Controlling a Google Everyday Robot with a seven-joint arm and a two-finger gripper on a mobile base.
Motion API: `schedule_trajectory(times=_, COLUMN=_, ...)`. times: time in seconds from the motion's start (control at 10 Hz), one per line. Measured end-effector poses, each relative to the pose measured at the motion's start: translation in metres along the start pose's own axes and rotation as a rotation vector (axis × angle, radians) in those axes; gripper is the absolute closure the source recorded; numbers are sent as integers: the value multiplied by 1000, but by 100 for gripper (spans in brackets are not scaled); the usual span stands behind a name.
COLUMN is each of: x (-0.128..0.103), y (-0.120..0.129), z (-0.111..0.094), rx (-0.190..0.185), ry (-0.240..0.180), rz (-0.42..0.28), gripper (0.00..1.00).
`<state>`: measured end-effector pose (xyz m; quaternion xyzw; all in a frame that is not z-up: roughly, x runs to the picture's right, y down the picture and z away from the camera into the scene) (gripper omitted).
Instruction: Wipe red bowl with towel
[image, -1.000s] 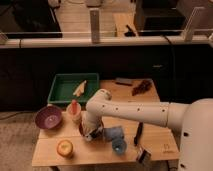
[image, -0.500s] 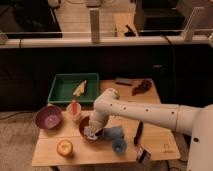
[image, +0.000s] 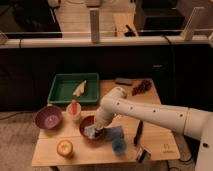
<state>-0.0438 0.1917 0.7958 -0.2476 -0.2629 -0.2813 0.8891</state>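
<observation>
The red bowl (image: 86, 125) sits on the wooden table (image: 160, 140), left of centre near the front. My gripper (image: 96, 131) reaches down into the bowl from the right, at the end of the white arm (image: 135, 111). It is shut on the blue towel (image: 113, 133). One end of the towel lies inside the bowl under the gripper, and the rest trails over the bowl's right rim onto the table.
A purple bowl (image: 48, 118) and a small cup with an orange item (image: 74, 111) stand left of the red bowl. A round fruit (image: 64, 147) lies at the front left. A blue cup (image: 119, 146), a black tool (image: 138, 132), a green tray (image: 75, 89) and dark grapes (image: 141, 87) are also here.
My gripper has moved a little to the right over the red bowl, drawing the towel's end along with it.
</observation>
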Motion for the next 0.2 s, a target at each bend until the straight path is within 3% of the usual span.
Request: schedule_trajectory(times=0.2, x=2, y=-18, z=-1, rx=12, ry=10, rz=-13, gripper=100)
